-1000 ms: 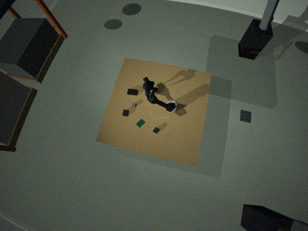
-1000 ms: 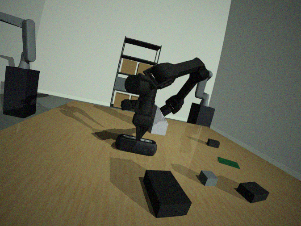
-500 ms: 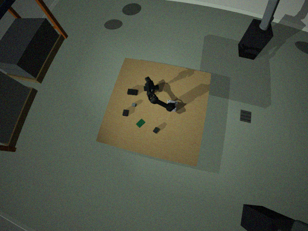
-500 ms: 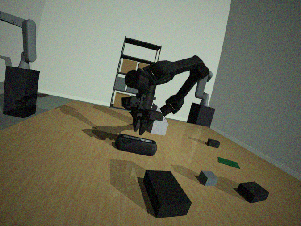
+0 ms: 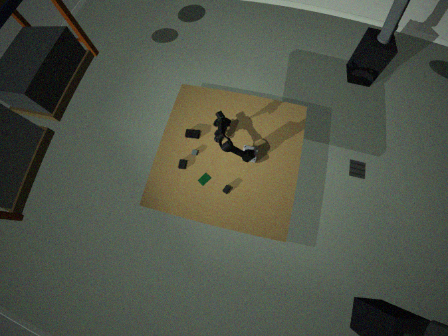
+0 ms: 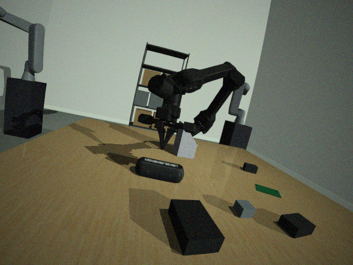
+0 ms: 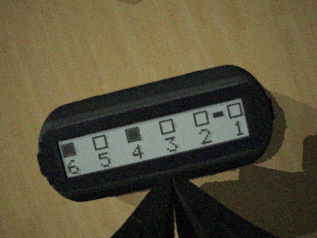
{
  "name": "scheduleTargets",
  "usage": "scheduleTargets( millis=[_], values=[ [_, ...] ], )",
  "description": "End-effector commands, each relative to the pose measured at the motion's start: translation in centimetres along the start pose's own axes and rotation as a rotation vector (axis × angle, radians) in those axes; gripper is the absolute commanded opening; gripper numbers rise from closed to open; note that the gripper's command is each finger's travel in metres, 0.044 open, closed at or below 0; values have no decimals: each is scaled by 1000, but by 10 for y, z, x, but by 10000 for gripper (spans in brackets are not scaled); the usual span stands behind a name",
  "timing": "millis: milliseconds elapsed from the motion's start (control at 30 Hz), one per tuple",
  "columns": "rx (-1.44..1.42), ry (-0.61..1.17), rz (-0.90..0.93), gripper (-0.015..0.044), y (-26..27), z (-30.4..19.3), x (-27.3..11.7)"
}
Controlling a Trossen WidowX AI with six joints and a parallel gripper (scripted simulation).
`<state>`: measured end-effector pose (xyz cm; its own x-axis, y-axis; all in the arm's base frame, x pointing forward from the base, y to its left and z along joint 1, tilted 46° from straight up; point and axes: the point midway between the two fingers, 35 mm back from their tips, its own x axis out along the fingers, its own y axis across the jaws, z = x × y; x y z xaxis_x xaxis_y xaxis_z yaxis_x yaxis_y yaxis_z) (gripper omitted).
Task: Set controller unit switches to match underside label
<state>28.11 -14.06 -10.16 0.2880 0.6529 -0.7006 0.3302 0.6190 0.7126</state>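
The dark controller unit [image 6: 159, 173] [image 7: 156, 99] lies on the bench with its label [image 7: 156, 133] facing up. Its switches are hidden. The label reads, by number: 1 empty, 2 empty, 3 empty, 4 filled, 5 empty, 6 filled. A small dark dash sits between squares 1 and 2. In the wrist view the row runs from 6 at left to 1 at right. My gripper [image 6: 162, 148] [image 7: 171, 186] is shut and empty. In the exterior view its fingertips are behind the unit; in the wrist view they appear at its lower long edge. Whether they touch is unclear.
A large black block [image 5: 193, 133] [image 6: 196, 225], a grey cube [image 5: 195, 152] [image 6: 244, 209], a black block [image 5: 182, 164] [image 6: 296, 224], a green plate [image 5: 204, 178] [image 6: 267, 190] and a small dark block [image 5: 226, 188] [image 6: 250, 167] lie around. A pale wedge [image 6: 185, 146] stands by the arm's base.
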Motion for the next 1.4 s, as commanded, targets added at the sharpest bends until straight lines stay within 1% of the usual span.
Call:
scheduleTargets(
  millis=[0, 633, 700, 767, 967, 1200, 1267, 1367],
  values=[
    [-161, -29, 14, 0, 1, -6, -4],
    [-161, -29, 14, 0, 1, -6, -4],
    [-145, -27, 14, 52, 0, -5, -4],
    [-19, -7, 6, 105, -4, -1, -2],
    [567, 74, -53, 263, -22, 15, 3],
    [1244, 141, -169, 440, -39, 29, 8],
    [1365, 148, -197, 440, -42, 31, 9],
    [1380, 148, -201, 440, -42, 32, 9]
  ],
)
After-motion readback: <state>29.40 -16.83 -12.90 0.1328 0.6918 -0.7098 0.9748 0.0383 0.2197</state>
